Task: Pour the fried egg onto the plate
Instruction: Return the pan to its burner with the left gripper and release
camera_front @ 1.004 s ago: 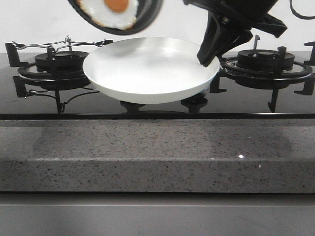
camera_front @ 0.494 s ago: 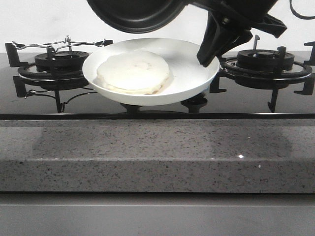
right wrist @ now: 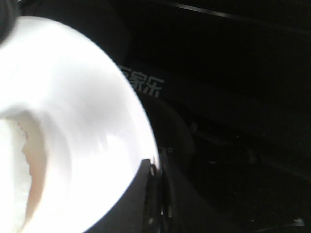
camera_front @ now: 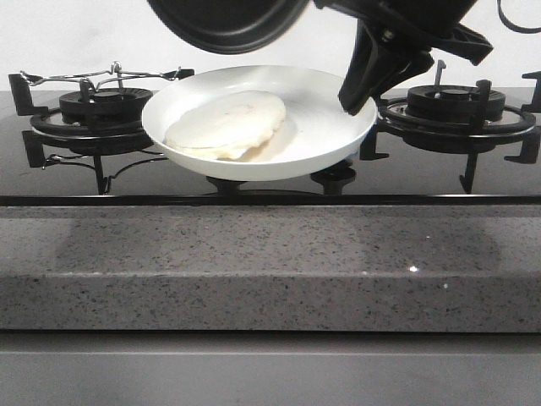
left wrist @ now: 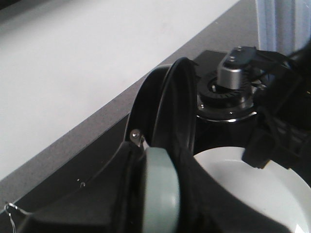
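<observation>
A speckled grey stone bench (camera_front: 270,262) ran across the foreground, with a black glass hob (camera_front: 254,182) set behind it. Above the hob, held off the surface, was the plate (camera_front: 325,127), tilted a little down toward its left side. The right gripper (camera_front: 359,97) held it at its right rim; the right wrist view showed dark jaws clamped thinly over that rim (right wrist: 151,167).

The fried egg (camera_front: 226,125) lay inside the plate, on its left half, well across the dish from the right jaws, pale side up with its long axis running left to right. One edge looked folded or lifted (hard to be sure).

Above and behind it hung the black frying pan (camera_front: 228,21), empty and tipped steeply, nearly over the egg. The left gripper (left wrist: 160,194) was the farther arm from the egg; its jaws appeared clamped on the pan's handle, though the contact itself was hidden.

Farthest back stood two gas burners (camera_front: 106,106) and a white wall.

Compared with half a second earlier, the egg had slid left and lay less flat; a second earlier it was in the pan and the plate was bare.
</observation>
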`<state>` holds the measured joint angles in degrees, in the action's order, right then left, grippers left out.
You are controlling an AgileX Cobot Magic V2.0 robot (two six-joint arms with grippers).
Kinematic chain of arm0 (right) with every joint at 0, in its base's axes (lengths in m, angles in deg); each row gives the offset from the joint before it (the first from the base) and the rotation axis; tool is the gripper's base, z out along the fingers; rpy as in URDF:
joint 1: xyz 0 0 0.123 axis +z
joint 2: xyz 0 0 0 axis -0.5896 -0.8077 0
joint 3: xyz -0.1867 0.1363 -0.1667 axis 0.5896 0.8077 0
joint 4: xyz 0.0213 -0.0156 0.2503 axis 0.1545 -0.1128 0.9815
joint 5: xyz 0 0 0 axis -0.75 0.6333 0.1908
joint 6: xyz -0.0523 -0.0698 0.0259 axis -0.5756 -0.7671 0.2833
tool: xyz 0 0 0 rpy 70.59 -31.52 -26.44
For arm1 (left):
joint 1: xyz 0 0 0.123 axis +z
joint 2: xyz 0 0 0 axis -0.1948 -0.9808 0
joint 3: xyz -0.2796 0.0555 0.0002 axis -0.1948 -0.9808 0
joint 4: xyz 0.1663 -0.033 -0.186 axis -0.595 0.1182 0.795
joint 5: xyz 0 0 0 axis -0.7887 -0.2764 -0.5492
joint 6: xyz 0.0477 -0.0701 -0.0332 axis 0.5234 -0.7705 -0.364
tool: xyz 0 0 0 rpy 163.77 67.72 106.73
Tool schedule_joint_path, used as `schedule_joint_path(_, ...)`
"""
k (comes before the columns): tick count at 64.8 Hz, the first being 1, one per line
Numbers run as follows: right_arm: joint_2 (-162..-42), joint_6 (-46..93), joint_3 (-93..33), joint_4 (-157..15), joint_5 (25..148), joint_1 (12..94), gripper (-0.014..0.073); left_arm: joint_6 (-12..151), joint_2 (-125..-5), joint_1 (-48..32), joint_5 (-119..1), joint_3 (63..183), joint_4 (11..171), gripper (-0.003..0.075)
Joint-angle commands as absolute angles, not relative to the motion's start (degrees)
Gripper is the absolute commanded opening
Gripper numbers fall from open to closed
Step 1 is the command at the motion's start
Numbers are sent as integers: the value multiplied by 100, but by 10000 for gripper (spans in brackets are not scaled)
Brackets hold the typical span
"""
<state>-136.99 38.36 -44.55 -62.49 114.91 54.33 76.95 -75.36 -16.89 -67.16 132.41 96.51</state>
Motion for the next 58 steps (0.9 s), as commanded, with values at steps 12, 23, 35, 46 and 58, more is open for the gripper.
schedule_joint_path(12,-13497,3784,-4583,-6177,11223,5424,-68,7479,-7475,-353,-6406,13445,12010,-19)
schedule_joint_path(23,-13497,3784,-4583,-6177,11223,5424,-68,7479,-7786,678,-7001,13445,13560,-19)
schedule_joint_path(35,-13497,3784,-4583,-6177,11223,5424,-68,7479,-8267,1570,-7825,13445,14930,-19)
schedule_joint_path(46,-13497,3784,-4583,-6177,11223,5424,-68,7479,-8794,2165,-8572,13445,16077,-19)
schedule_joint_path(58,-13497,3784,-4583,-6177,11223,5424,-68,7479,-9387,2552,-9107,13445,16973,-19)
